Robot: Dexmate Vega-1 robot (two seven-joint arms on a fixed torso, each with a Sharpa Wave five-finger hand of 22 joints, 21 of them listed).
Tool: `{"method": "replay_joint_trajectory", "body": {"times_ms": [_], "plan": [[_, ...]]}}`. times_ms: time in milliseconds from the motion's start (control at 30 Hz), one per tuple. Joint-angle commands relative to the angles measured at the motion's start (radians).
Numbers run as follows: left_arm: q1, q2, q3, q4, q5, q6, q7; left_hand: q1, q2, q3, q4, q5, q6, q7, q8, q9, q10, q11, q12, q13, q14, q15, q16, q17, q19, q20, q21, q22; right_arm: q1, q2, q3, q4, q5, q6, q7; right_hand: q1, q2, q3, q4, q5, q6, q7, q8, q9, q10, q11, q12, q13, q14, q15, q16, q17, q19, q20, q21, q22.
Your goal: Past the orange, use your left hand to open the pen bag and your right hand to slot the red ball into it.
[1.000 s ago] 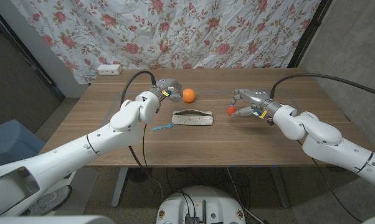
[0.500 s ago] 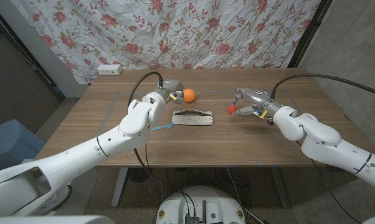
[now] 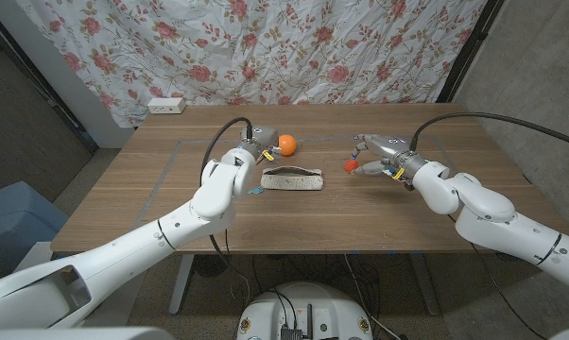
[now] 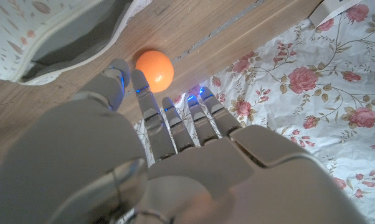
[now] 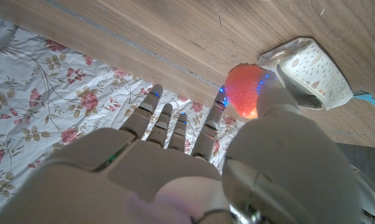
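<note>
The orange (image 3: 285, 144) lies on the table's far middle. Just near of it lies the pale patterned pen bag (image 3: 292, 178), a blue fork-like utensil lying by its left end. My left hand (image 3: 254, 149) hovers beside the orange, left of it and behind the bag's left end. In the left wrist view its fingers (image 4: 151, 112) reach out straight with nothing in them, toward the orange (image 4: 154, 68) and past the bag (image 4: 63, 31). My right hand (image 3: 373, 156) pinches the red ball (image 3: 351, 164) to the right of the bag. The ball (image 5: 246, 91) sits against the thumb, near the bag's end (image 5: 312, 71).
A white power strip (image 3: 165, 104) lies at the table's back left corner. A flowered curtain (image 3: 294, 47) hangs behind the table. Thin tape lines (image 3: 171, 165) mark the tabletop. A blue seat (image 3: 10, 217) stands left of the table.
My left arm has swung right and its hand has shifted a little closer to the orange. The right hand keeps the red ball, at the same height.
</note>
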Motion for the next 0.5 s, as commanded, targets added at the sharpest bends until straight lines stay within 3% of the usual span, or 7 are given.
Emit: {"method": "replay_joint_trajectory", "body": {"times_ms": [33, 500], "plan": [[0.062, -0.069, -0.030, 0.047, 0.058, -0.006, 0.025, 0.019, -0.002, -0.009, 0.002, 0.000, 0.019, 0.002, -0.001, 0.001, 0.019, -0.003, 0.006, 0.001, 0.013, -0.082, 0.007, 0.001, 0.013, 0.000, 0.000, 0.003, 0.011, 0.006, -0.013, -0.003, -0.016, -0.004, -0.001, 0.001, 0.012, -0.001, 0.000, 0.006, 0.011, -0.002, 0.007, 0.003, 0.009, 0.004, -0.001, 0.000, 0.009, 0.001, 0.001, 0.002, 0.007, 0.000, -0.003, 0.003], [0.071, -0.115, -0.024, 0.096, 0.085, -0.008, 0.046, 0.036, -0.003, -0.027, 0.005, 0.000, 0.051, 0.009, -0.003, 0.003, 0.045, -0.007, 0.007, 0.001, 0.030, -0.087, 0.007, 0.001, 0.019, -0.002, 0.000, 0.003, 0.020, 0.019, -0.023, 0.003, -0.020, -0.003, 0.000, 0.000, 0.016, -0.003, 0.000, 0.005, 0.012, -0.002, 0.008, 0.003, 0.010, 0.005, -0.003, 0.000, 0.009, 0.000, 0.001, 0.004, 0.007, 0.000, -0.003, 0.003]]}}
